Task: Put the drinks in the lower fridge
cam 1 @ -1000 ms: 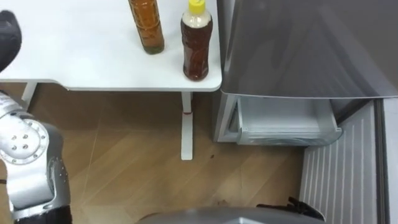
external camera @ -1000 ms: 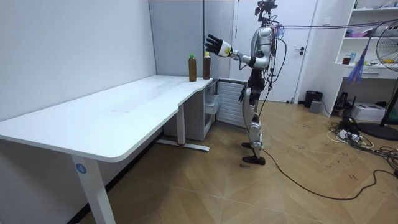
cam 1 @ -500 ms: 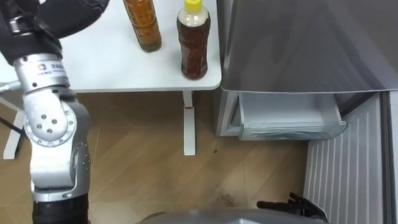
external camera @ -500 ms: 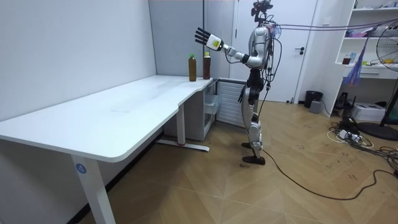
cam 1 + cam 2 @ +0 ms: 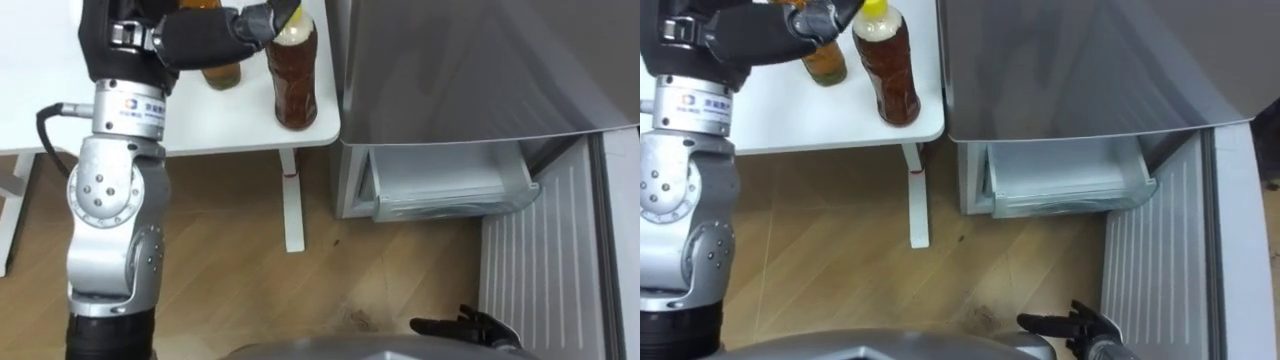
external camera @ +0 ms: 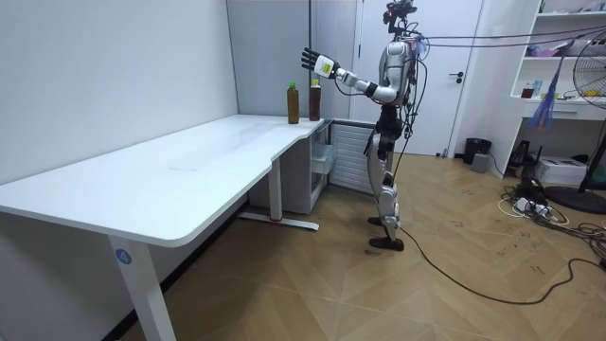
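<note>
Since the moment before, the left arm has swung further in over the table, and the left hand (image 5: 200, 35) now partly covers the top of both bottles in the left eye view. One second ago this hand was only at the upper left corner. In the room view the hand has come a little higher and closer above the bottles.

The robot stands upright at the end of the white table (image 5: 35, 60), facing the grey fridge (image 5: 480, 70). The lower fridge drawer (image 5: 450, 185) is pulled out, and its ribbed door (image 5: 540, 270) stands open at the right.

The left arm is stretched forward and raised. The fingers are straight and spread; they hold nothing and point forward and slightly up. In the room view the hand is above the bottles and apart from them.

Both drinks stand upright on the table corner near the fridge: the yellow-capped bottle (image 5: 290, 80) at the edge, the green-capped bottle (image 6: 293, 104) just beside it.

The right hand (image 5: 470, 327) hangs low near the door, with relaxed fingers that hold nothing.
</note>
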Motion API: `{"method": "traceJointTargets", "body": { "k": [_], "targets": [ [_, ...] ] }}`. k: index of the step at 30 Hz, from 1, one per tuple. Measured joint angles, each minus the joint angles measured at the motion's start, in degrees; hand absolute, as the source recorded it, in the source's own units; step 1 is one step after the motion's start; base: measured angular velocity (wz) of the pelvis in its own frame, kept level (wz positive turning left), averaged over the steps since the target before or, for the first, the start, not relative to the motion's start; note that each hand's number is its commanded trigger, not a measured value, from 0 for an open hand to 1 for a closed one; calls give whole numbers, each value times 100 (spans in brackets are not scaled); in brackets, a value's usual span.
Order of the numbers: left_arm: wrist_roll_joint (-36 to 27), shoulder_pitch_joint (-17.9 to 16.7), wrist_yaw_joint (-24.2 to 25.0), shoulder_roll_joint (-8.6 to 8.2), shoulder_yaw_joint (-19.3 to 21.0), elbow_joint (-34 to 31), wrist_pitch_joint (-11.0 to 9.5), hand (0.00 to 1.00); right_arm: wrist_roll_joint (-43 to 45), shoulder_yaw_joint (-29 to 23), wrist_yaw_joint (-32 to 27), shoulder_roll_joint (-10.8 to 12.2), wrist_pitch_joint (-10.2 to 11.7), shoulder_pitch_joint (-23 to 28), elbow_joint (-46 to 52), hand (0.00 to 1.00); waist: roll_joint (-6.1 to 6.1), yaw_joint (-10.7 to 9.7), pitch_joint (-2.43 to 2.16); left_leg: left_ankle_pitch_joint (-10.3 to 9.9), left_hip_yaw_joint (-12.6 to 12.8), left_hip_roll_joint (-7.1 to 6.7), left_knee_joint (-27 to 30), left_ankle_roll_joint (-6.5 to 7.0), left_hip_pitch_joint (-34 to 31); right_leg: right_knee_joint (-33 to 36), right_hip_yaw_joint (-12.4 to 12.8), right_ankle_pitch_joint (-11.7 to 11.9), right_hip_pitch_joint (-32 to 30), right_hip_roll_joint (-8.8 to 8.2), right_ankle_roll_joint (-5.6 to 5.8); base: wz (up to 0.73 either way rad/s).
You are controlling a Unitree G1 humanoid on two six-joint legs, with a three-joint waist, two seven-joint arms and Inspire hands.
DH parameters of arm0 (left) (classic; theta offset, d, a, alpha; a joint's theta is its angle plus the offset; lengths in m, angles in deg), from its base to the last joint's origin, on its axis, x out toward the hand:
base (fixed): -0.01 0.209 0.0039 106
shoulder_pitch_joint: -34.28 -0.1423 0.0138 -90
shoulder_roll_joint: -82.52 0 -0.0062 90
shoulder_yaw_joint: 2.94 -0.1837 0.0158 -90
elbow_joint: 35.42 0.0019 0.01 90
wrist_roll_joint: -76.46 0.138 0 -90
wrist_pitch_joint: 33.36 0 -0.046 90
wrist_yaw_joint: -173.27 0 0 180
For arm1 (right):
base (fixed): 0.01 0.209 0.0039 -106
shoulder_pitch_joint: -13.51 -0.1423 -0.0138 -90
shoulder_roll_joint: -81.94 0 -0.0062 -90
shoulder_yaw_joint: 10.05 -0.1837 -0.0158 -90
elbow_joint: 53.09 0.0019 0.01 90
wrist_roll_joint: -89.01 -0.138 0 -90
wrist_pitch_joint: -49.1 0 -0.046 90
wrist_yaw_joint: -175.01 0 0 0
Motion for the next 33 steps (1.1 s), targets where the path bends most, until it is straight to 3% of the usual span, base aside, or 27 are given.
{"method": "traceJointTargets", "body": {
  "k": [20,28,33],
  "targets": [
    [1,0,451,-1,-10,2,308,0,-64,43,-11,0,-120,-94,-133,0,-17,5,0,0,9,5,30,0,-10,2,133,0,4,26,0,0],
    [6,-1,518,-2,-10,12,337,0,-61,37,-8,-1,-179,-104,-126,0,-10,4,-4,0,5,8,31,0,-18,2,138,0,-2,31,0,0],
    [-98,-21,654,0,-4,86,504,0,-60,24,35,-9,-230,-107,-100,0,-9,2,-10,0,5,12,31,0,-43,13,131,0,-33,32,-1,0]
  ]
}}
